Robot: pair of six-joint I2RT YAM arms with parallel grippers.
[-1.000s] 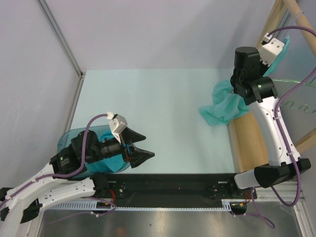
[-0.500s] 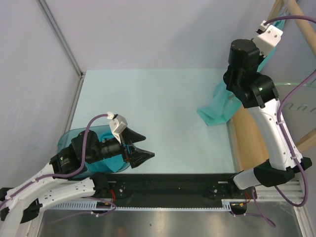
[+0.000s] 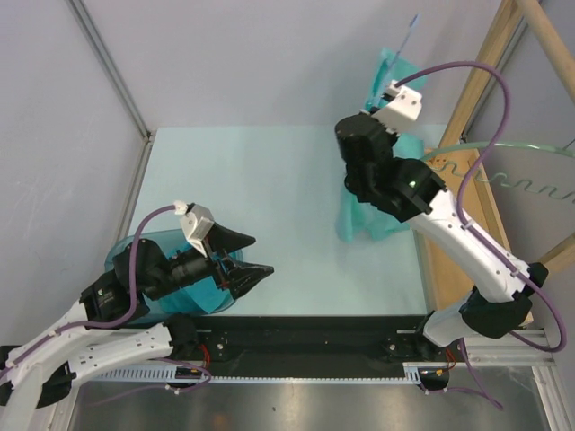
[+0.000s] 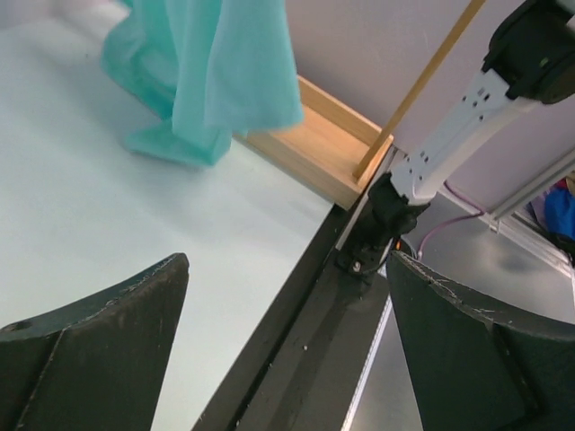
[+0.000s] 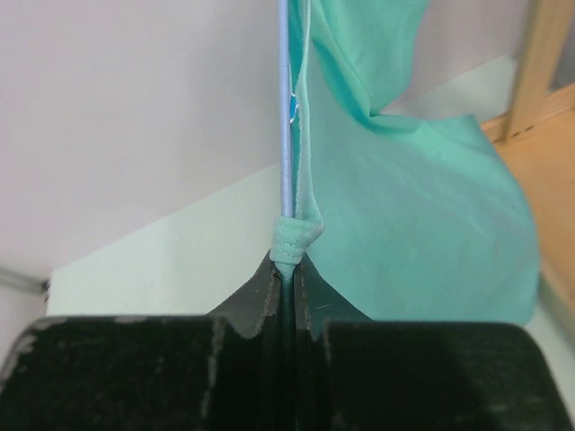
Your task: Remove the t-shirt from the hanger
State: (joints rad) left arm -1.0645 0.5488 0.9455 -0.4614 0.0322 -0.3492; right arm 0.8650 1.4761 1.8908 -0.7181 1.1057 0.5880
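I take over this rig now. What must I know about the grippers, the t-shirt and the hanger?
Left gripper: open, empty, by the near edge of the table.
Right gripper: shut on the hanger with a fold of the t-shirt, raised above the table.
Done: hanger taken off the rack; the t-shirt hangs from the hanger.
Left to do: pull the t-shirt off, probably with the left gripper.

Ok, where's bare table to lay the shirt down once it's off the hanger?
Widest bare patch: the table centre and far-left, between its far edge, the left gripper and the t-shirt hanging from the right gripper. Crowded: the right edge, where the shirt hangs by the wooden rack base, and near-left around the blue bin.
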